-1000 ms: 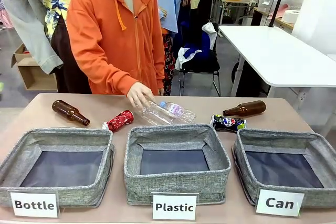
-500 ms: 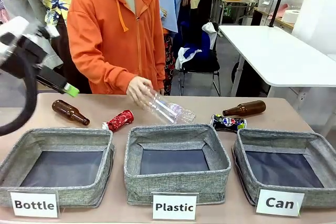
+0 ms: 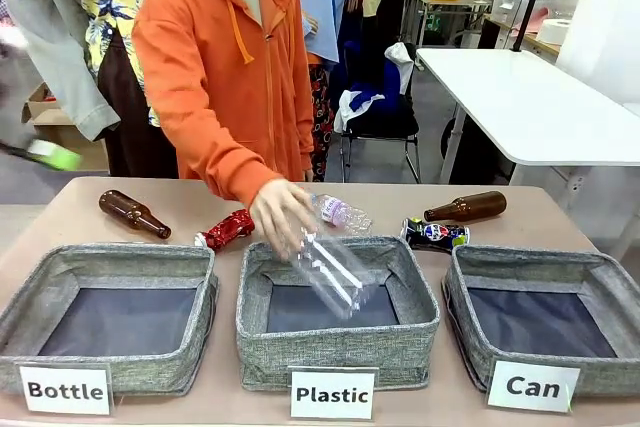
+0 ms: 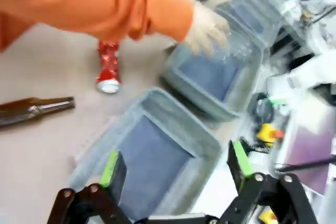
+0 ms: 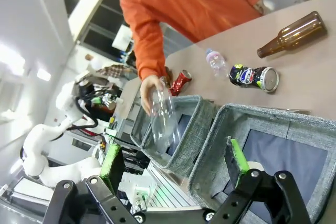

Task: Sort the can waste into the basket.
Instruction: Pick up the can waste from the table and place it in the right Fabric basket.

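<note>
Front view: red can (image 3: 226, 229) and blue can (image 3: 435, 234) lie on the table (image 3: 80, 212), toward its far edge; the Can basket (image 3: 470, 297) sits at its front right corner. Left wrist view — my left gripper (image 4: 176, 162) gapes wide, empty. Right wrist view — my right gripper (image 5: 173, 158) likewise, above the Can basket.

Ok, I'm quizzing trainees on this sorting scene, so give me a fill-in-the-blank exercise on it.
The person's hand holds a clear plastic bottle over the middle basket, signed ____.
The red can lies on the ____.
The blue can lies just behind the rightmost basket, signed ____.
Both the left claw and the right claw are ____.
Missing words: Plastic; table; Can; open.
</note>
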Robot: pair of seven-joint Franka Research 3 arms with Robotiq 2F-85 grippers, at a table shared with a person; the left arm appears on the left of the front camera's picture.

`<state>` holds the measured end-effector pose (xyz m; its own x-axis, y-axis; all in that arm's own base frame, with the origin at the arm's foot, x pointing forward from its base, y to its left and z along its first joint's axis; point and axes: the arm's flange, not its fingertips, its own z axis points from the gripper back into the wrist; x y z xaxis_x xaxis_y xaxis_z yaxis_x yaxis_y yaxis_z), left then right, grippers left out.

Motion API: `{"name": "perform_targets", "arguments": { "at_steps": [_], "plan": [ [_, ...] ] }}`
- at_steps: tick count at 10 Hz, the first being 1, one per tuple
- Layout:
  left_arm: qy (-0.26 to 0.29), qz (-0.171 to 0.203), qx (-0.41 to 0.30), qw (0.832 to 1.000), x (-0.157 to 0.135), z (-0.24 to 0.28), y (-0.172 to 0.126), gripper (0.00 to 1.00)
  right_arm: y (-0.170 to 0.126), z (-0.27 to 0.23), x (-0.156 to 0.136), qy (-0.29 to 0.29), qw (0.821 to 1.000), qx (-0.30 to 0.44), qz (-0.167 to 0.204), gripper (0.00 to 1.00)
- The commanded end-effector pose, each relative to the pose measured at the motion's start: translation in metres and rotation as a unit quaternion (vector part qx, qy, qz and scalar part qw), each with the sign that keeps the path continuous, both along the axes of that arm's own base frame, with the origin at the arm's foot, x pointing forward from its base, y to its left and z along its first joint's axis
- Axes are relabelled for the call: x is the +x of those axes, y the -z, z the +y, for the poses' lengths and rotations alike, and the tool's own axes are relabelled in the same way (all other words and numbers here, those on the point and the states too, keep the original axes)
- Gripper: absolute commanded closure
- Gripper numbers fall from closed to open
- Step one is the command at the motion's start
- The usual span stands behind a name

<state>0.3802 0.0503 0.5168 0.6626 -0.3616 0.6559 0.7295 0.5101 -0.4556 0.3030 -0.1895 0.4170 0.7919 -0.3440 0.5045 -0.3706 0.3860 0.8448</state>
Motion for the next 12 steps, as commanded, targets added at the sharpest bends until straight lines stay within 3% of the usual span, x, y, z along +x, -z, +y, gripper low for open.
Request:
{"name": "perform_targets", "arguments": {
  "at_steps": [1, 3, 6, 10, 12],
  "plan": [
    [0.008, 0.01, -0.11, 0.994, -0.059, 0.098, -0.003, 0.0, -0.001, -0.001, 0.003, 0.003, 1.0, 0.006, -0.021, 0.0],
    [-0.012, 0.004, -0.185, 0.983, -0.099, 0.156, 0.028, 0.0, -0.001, -0.001, 0.003, 0.003, 1.0, 0.006, -0.021, 0.0],
    [-0.034, 0.017, -0.217, 0.976, -0.117, 0.183, 0.056, 0.0, -0.001, -0.001, 0.003, 0.003, 1.0, 0.006, -0.021, 0.0],
    [-0.008, 0.03, -0.202, 0.979, -0.098, 0.167, 0.051, 0.0, -0.001, -0.001, 0.003, 0.003, 1.0, 0.006, -0.021, 0.0],
    [-0.01, 0.031, -0.119, 0.992, -0.071, 0.108, 0.028, 0.0, -0.001, -0.001, 0.003, 0.003, 1.0, 0.006, -0.021, 0.0]
  ]
}}
